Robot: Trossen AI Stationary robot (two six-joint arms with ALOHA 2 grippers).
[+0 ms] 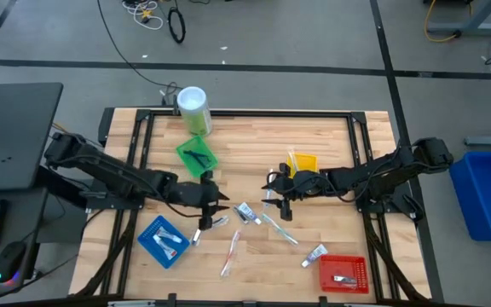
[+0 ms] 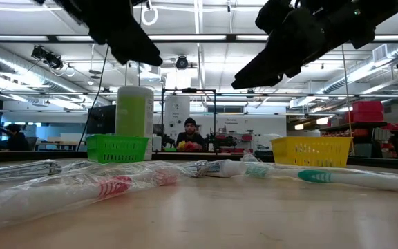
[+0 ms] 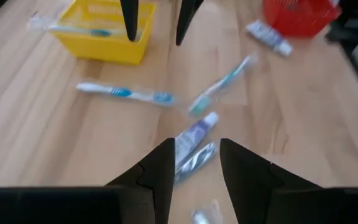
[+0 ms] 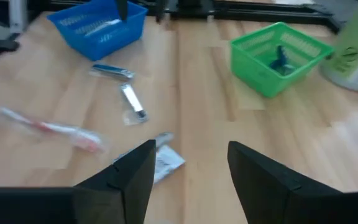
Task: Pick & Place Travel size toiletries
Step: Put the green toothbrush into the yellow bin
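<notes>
The travel size toiletries lie scattered across the middle of the tabletop (image 1: pixel 331 141): a small silvery tube (image 3: pixel 194 158) and a white tube with a blue cap end (image 3: pixel 197 129) sit side by side and partly overlapping. Near them are a blue-bristled toothbrush (image 3: pixel 123 93), a green one (image 3: pixel 219 84) and a pink one (image 4: pixel 48 129). Some items already rest in the blue tray (image 1: pixel 164 240), red tray (image 1: pixel 343 273), yellow tray (image 1: pixel 303 162) and green tray (image 1: pixel 197 157).

The left pincer (image 3: pixel 194 165) hangs open and empty directly over the two tubes. The right pincer (image 4: pixel 191 165) is open and empty too, hovering above the blue toothbrush near the centre.

The main risk is that, with the tubes lying so close, the left fingers could pinch both or knock one away. The two pincers also work near each other, so a careless reach could make them collide.
</notes>
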